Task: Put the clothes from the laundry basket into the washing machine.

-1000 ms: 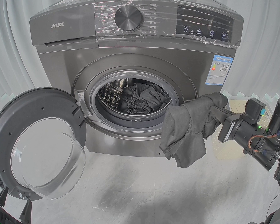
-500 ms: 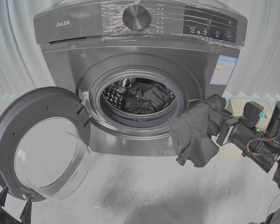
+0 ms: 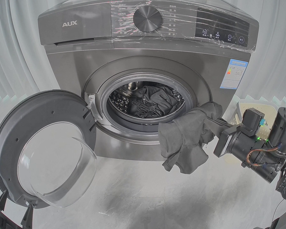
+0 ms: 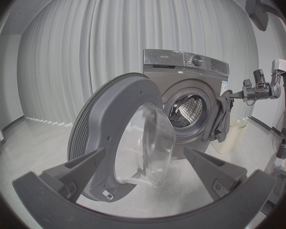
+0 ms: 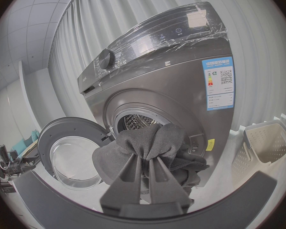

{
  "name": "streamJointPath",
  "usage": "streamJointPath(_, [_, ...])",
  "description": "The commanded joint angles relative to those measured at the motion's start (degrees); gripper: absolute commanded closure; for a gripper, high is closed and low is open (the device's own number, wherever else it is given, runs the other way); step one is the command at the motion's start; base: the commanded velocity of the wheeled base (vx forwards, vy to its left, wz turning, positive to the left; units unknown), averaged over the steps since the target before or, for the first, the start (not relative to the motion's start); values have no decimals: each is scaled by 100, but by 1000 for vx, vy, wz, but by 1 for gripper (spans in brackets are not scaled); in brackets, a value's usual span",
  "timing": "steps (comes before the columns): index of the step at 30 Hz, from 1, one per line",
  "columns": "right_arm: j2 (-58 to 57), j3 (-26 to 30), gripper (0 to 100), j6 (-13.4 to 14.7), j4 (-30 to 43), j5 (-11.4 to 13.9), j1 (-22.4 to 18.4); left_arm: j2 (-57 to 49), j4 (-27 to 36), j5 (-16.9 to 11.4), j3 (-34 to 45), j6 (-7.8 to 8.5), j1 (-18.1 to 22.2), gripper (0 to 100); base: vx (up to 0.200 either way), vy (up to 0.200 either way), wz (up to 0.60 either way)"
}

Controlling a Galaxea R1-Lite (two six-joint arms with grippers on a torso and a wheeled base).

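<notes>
**Garment held just outside the drum**

Dark grey garment (image 3: 184, 137) hangs from the right gripper (image 5: 146, 159), whose fingers are closed tight on a bunch of the cloth. It is outside the washing machine (image 3: 143, 58), at 4 o'clock of the round opening. Inside the drum lies another dark cloth (image 3: 155, 100). The door (image 3: 44, 112) stands open at 8 o'clock of the opening. The laundry basket (image 5: 267, 143) stands at 3 o'clock of the machine. The left gripper (image 4: 146, 163), low beside the door, has its fingers spread apart, holding nothing.
</notes>
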Motion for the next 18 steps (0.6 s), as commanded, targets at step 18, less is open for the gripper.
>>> streamJointPath(18, [764,-32,100,199,-409,-10,341,167,-271,-417,-1586,-215,-48,0,0,0,0])
